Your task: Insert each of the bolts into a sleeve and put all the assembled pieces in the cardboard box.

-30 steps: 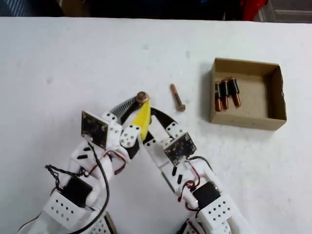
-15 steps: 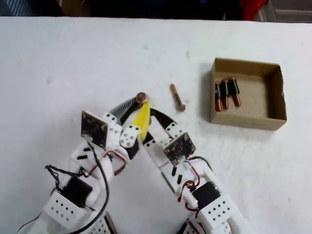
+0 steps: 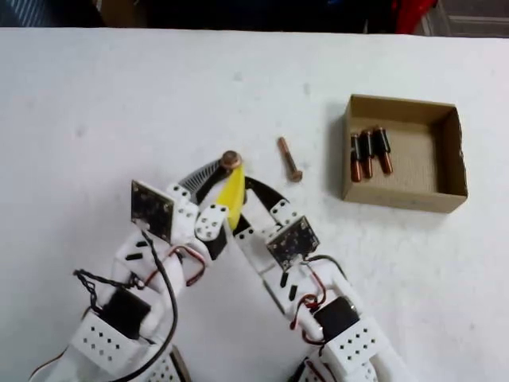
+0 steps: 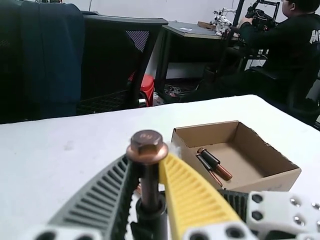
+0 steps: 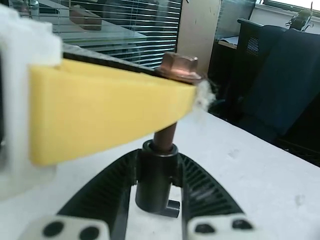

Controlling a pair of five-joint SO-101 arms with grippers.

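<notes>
**High view:** white table (image 3: 119, 95). Both arms meet at centre with the held bolt (image 3: 231, 159) upright between them. A loose bolt (image 3: 289, 159) lies near, towards the cardboard box (image 3: 402, 199), which holds three assembled pieces (image 3: 368, 153).

**Left wrist view:** left gripper (image 4: 148, 165) clenched on the shank under the head, apparently to steer it down. Office chair (image 4: 115, 60) behind.

**Right wrist view:** right gripper (image 5: 156, 165) grasps the sleeve (image 5: 155, 187), steadying it as a socket. The shank tip sits inside. Blinds (image 5: 115, 30) behind.

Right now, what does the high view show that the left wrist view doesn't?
High view adds the loose bolt on the table near the cardboard box. Left wrist view adds the sleeve under the held bolt, and a chair behind. Both share the box, assembled pieces inside, and the held bolt's head between jaws.
</notes>
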